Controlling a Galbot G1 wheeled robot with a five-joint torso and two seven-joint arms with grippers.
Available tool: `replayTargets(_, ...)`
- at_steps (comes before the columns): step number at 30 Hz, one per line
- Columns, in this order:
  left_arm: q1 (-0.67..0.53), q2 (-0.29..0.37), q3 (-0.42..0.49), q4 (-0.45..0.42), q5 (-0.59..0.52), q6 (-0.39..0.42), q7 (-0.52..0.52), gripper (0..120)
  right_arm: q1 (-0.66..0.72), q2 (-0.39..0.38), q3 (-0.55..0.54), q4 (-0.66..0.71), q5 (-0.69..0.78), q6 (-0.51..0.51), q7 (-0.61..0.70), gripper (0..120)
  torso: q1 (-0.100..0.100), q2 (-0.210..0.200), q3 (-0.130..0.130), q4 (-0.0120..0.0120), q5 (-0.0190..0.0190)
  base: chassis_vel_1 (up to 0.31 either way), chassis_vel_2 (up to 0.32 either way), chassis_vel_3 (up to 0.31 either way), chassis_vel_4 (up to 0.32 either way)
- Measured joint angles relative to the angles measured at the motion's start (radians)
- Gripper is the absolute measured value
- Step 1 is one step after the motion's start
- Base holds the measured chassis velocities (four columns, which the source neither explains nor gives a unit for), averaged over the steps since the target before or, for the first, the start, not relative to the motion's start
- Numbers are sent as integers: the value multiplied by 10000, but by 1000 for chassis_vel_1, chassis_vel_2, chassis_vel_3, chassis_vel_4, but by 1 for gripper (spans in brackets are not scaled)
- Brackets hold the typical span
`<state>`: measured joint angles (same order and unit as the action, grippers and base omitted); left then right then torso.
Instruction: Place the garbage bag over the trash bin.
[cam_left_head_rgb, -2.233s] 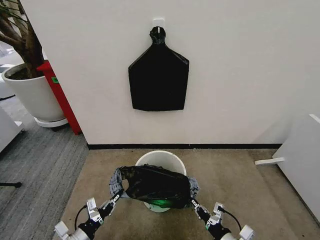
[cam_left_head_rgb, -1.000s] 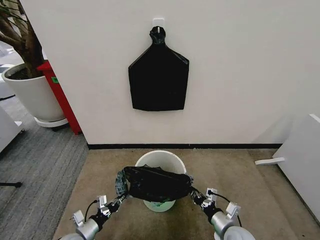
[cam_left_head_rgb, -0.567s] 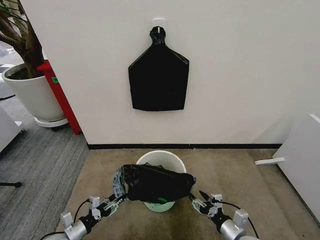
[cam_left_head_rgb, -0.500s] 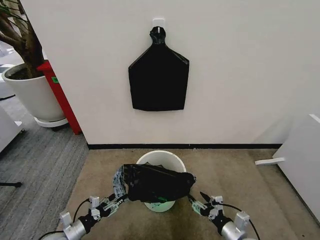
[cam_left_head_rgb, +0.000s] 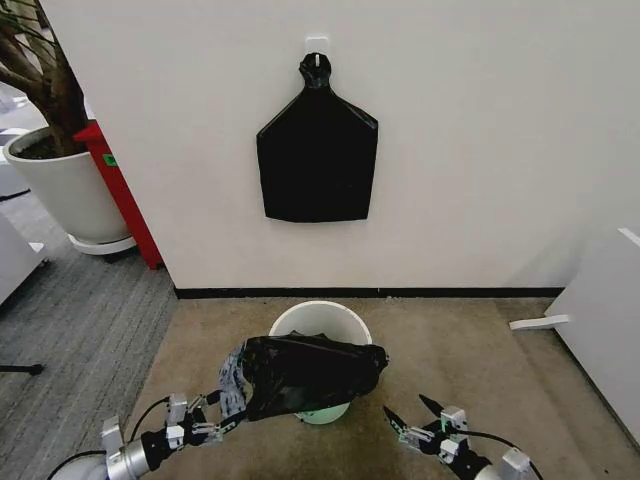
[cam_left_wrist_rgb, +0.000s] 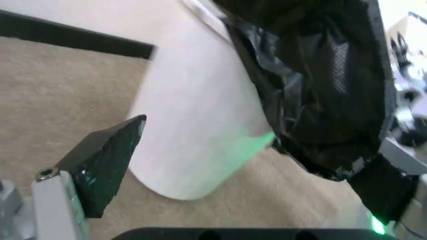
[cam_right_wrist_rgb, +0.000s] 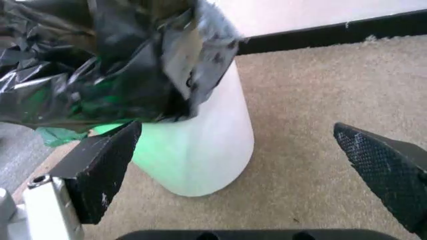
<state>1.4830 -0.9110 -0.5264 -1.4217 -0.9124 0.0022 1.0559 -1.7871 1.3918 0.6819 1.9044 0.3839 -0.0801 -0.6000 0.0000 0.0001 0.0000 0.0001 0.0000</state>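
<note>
The cream-white trash bin (cam_left_head_rgb: 320, 314) stands on beige carpet close to the wall. The glossy black garbage bag (cam_left_head_rgb: 310, 375) is draped over its near rim and front; the far rim is bare. My left gripper (cam_left_head_rgb: 222, 415) is low at the bag's left flap, open, with the bin (cam_left_wrist_rgb: 200, 125) beyond its fingers and the bag's (cam_left_wrist_rgb: 320, 75) lower edge resting against one finger. My right gripper (cam_left_head_rgb: 406, 406) is open, off to the bin's right and clear of the bag. In the right wrist view the bag (cam_right_wrist_rgb: 100, 65) overhangs the bin (cam_right_wrist_rgb: 207, 150) beyond the gripper (cam_right_wrist_rgb: 237, 127).
A flat black bag bundle (cam_left_head_rgb: 317, 160) hangs from a wall hook above the bin. A large white plant pot (cam_left_head_rgb: 60, 185) and a red panel (cam_left_head_rgb: 120, 190) stand at the left. A white cabinet (cam_left_head_rgb: 600, 330) and a white strip (cam_left_head_rgb: 540, 322) sit at the right.
The right gripper has let go of the bag and drawn back toward me. The left gripper has dropped lower and back, and the bag's left side sags further down the bin.
</note>
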Motion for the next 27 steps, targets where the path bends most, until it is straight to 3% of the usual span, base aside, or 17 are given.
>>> replayTargets(4,-406,-66,114,349,-204,316,-310,100,-391,99,-112,515,145,279,309,100,0,0,0,-2,-1,0,0,0,0)
replayTargets(8,-403,-207,148,130,-99,502,-529,100,-831,-5,-294,1380,310,302,598,100,0,0,1,-4,-3,0,0,0,0)
replayTargets(14,-96,-364,45,-363,104,601,-610,100,-768,-684,-979,3395,405,-684,2249,100,0,0,0,-4,1,0,0,0,0)
replayTargets(17,-66,-288,6,-386,154,598,-558,100,323,-1788,-1585,4183,647,-1776,3661,100,0,0,1,-3,-4,0,0,0,0)
replayTargets(18,-107,-213,-13,-384,159,593,-545,100,1555,-2676,-2179,4342,1218,-2590,4591,100,0,0,1,-3,8,0,0,0,0)
replayTargets(19,-120,-203,-16,-384,159,593,-544,100,1871,-2874,-2347,4342,1414,-2776,4803,100,0,0,1,-1,8,0,0,0,0)
replayTargets(20,-177,-164,-24,-389,165,592,-529,100,3171,-3567,-3092,4107,2203,-3434,5404,100,0,0,2,3,0,0,0,0,0)
replayTargets(21,-177,-164,-24,-389,165,592,-529,100,3171,-3567,-3092,4107,2203,-3434,5404,100,0,0,2,3,0,0,0,0,0)
replayTargets(24,-249,-161,-41,-556,274,645,-482,100,5554,-4286,-4723,3171,2871,-4109,5679,100,0,-1,3,0,3,0,0,0,0)
replayTargets(26,-264,-174,-30,-677,415,676,-452,100,6851,-4210,-5948,2832,3302,-4548,5989,100,0,-1,3,0,-4,0,0,0,0)
replayTargets(27,-264,-174,-30,-677,415,676,-452,100,6851,-4210,-5948,2832,3302,-4548,5989,100,0,-1,3,0,-4,0,0,0,0)
